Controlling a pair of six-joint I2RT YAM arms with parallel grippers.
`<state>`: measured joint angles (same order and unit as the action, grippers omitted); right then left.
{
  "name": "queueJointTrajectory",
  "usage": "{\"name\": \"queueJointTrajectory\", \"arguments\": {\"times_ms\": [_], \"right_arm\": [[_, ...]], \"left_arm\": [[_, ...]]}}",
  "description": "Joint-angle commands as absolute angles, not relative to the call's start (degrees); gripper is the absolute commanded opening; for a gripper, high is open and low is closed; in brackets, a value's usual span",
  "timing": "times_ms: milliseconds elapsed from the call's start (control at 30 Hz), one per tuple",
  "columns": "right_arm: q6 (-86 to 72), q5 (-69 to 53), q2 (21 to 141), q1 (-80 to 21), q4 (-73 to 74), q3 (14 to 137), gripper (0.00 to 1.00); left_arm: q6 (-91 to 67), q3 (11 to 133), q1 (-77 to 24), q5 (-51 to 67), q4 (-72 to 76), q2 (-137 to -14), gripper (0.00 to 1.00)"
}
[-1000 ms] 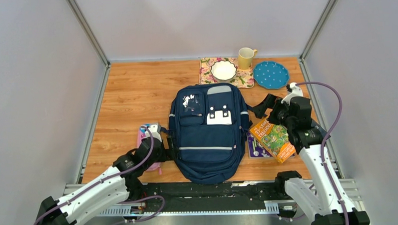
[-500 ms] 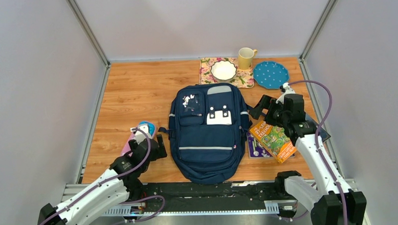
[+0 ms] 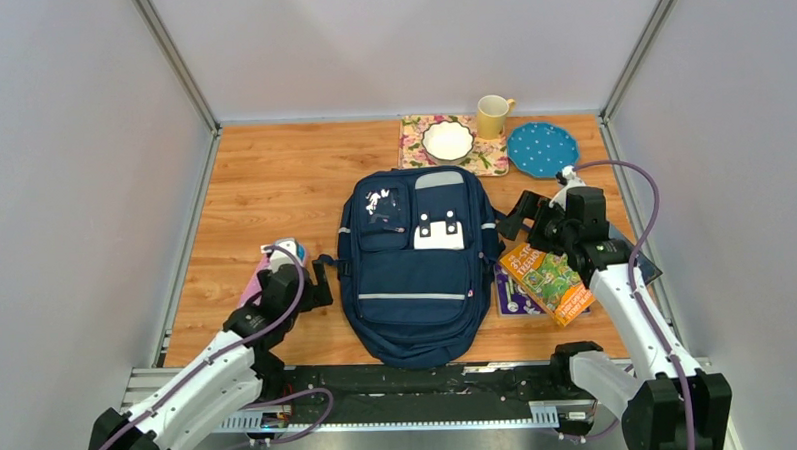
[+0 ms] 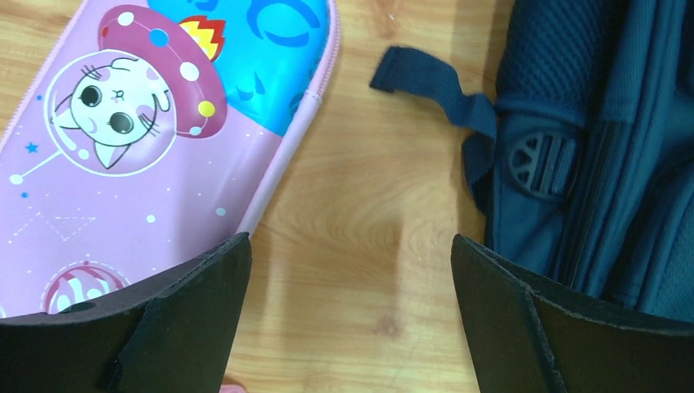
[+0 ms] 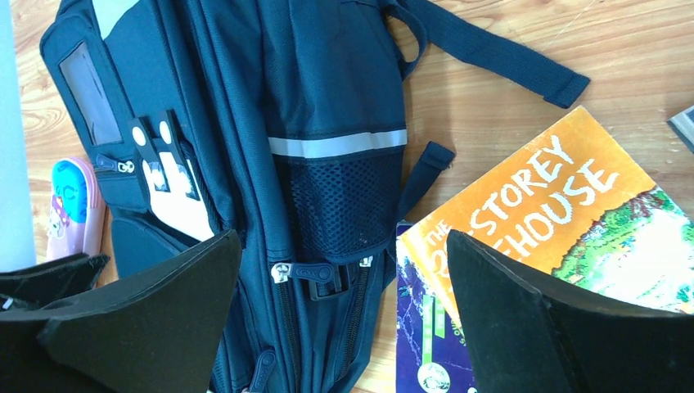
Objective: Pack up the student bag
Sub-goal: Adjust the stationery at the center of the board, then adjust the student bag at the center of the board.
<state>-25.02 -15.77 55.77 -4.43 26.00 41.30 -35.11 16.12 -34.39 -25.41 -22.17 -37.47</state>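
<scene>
Wooden table (image 3: 273,179) under navy student bag (image 3: 416,274)

A glossy pink oval pencil case (image 4: 147,164) with a cartoon cat in a spotted spaceship and a bright blue patch lies at the left on a light wooden tabletop (image 4: 360,205). At the right is the edge of a navy blue fabric backpack (image 4: 630,147), with a loose webbing strap end (image 4: 425,82) and a round dark plastic buckle (image 4: 540,162). The left gripper (image 4: 350,246) has its two black fingers (image 4: 188,319) spread wide over bare wood between them.
</scene>
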Motion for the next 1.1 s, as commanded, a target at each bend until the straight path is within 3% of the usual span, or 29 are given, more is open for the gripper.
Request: {"name": "queueJointTrajectory", "arguments": {"times_ms": [0,400,533,800,1067], "right_arm": [[-25.31,-19.25,56.07,-4.48,25.57,42.98,1.0],[-24.87,-19.51,57.04,-4.48,26.98,43.94,1.0],[-24.96,-18.81,57.83,-4.48,26.89,44.03,1.0],[-25.32,-21.27,60.9,-4.48,25.14,43.33,1.0],[-23.29,-21.17,66.44,-4.57,26.02,43.77,1.0]], "left_arm": [[-31.29,15.3,-26.12,-16.65,-16.44,-37.44,0.99],[-32.69,13.19,-23.38,-0.35,-13.98,-35.07,0.99],[-35.33,12.31,-25.3,-1.05,-16.69,-32.0,0.99],[-36.12,11.69,-25.4,-16.16,-24.6,-31.2,0.99],[-31.56,17.05,-21.01,-13.53,-19.43,-39.02,0.99]]}}
